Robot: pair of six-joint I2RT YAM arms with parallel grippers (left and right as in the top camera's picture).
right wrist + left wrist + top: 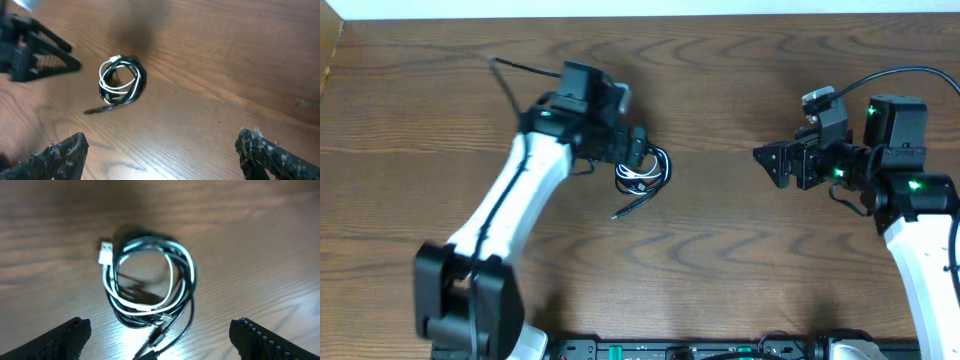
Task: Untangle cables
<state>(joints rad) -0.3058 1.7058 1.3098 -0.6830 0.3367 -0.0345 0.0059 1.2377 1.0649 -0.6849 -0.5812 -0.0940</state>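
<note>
Cables point(642, 172), one black and one white, lie coiled together in a small loop on the wooden table point(740, 250). The left gripper point(161, 330) hangs just above the coil, jaws spread wide and holding nothing. A white plug point(104, 253) sticks out of the loop, and a black plug point(92, 111) trails off from it. The right gripper point(162, 152), well apart, faces the coil with jaws wide and empty.

A dark wood-grain table point(720, 260) fills the view, a pale strip point(720, 6) beyond its far edge.

Overhead looks down; 2 wrist cameras share the cables point(188, 272), left nearer.
</note>
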